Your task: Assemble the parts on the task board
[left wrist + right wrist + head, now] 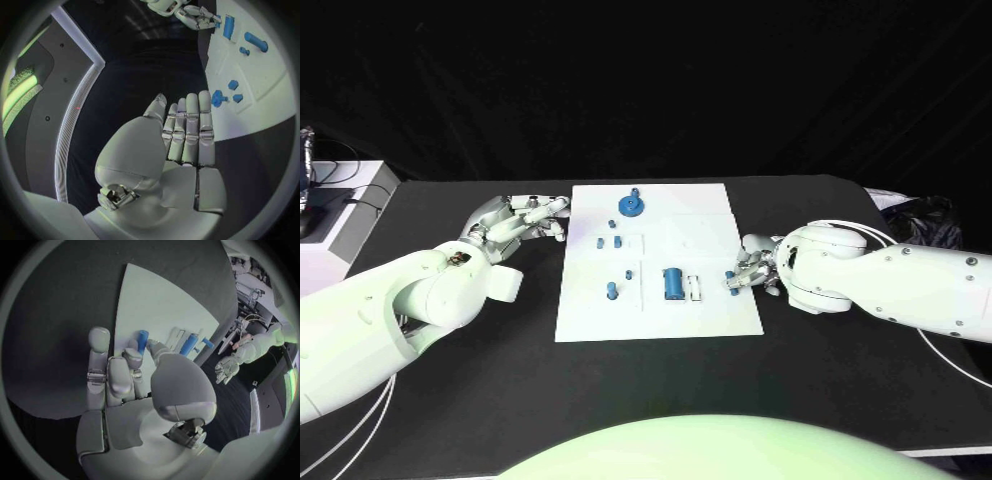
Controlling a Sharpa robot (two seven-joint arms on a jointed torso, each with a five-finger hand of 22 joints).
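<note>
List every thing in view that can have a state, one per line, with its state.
task board: flat on the table
round blue part: lying at the board's far end
blue cylinder: lying on the board, free
left hand: fingers straight, holding nothing
right hand: pinching a small blue part at the board's edge

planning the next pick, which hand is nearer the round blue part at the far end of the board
Left. The left hand is open beside the board's left edge, near the round blue part. The right hand, pinching a small blue part, is farther off.

A smooth matt white task board (711, 215) with glossy blue plastic-looking parts (674, 282) lies on a matt black table (473, 380).
</note>
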